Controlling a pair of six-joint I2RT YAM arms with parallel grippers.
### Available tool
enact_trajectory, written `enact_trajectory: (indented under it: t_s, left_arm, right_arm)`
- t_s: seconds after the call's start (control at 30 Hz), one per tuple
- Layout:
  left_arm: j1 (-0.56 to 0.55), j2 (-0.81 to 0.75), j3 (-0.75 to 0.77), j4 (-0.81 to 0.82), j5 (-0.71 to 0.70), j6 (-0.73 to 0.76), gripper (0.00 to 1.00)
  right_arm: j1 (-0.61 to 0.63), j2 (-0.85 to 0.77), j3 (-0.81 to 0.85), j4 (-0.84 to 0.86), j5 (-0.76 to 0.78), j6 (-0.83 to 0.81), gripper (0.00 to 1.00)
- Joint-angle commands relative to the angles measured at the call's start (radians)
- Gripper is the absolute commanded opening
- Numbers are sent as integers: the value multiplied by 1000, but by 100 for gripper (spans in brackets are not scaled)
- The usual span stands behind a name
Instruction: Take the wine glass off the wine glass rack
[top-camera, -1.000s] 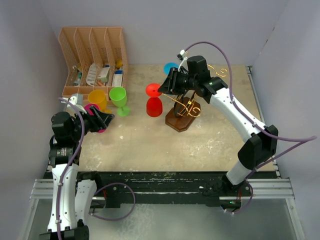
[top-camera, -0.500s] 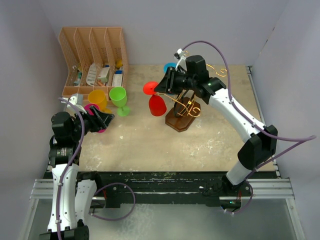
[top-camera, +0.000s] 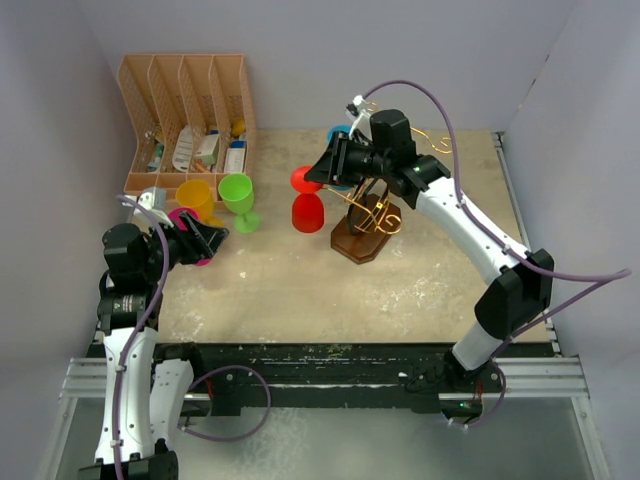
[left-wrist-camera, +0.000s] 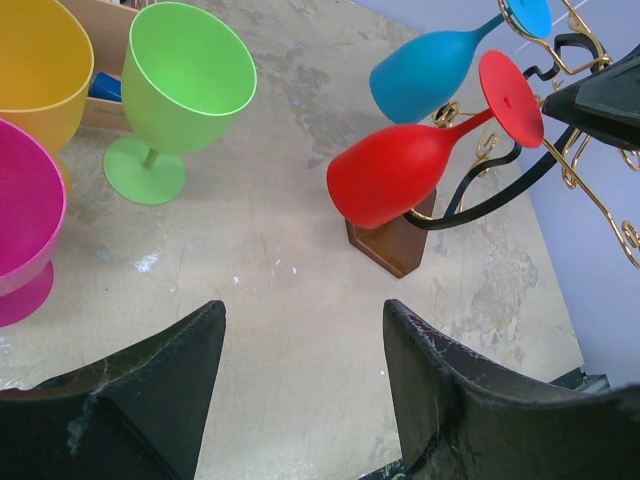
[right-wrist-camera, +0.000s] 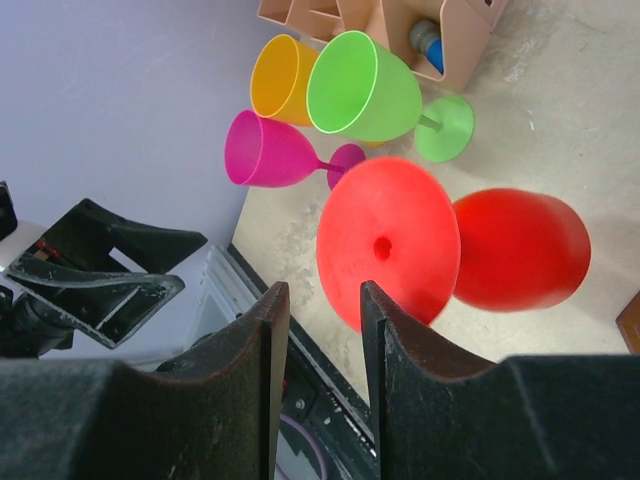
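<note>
**Right gripper (right-wrist-camera: 320, 292) at the red glass's foot**

Its fingers stood narrowly apart with the foot's rim at their tips; whether they pinched it could not be told. The red glass (right-wrist-camera: 515, 250) hung tilted at the rack (top-camera: 372, 215), foot up toward the fingers and bowl sloping down and away. The left gripper (left-wrist-camera: 302, 312), spread and empty, sat well apart.

My table (top-camera: 300, 290) is a mottled beige slab, scuffed with pale patches. Plain lavender-grey walls (top-camera: 300, 40) close me in on three sides, evenly lit.
</note>
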Motion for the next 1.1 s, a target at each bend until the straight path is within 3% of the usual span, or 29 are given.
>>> enact_trajectory:
  t_s: [0.0,0.3,1.07]
  left_arm:
    - [2,-2,-2,33,0,9,68]
    - [2,-1,-2,35,6,9,68]
    - [1,3,-2,33,2,9,68]
  right_arm:
    - [6,-37,-5,31,73,8,37]
    - [6,-131,-9,-104,295,-31,37]
    - [6,-45,-20,-35,142,-49,37]
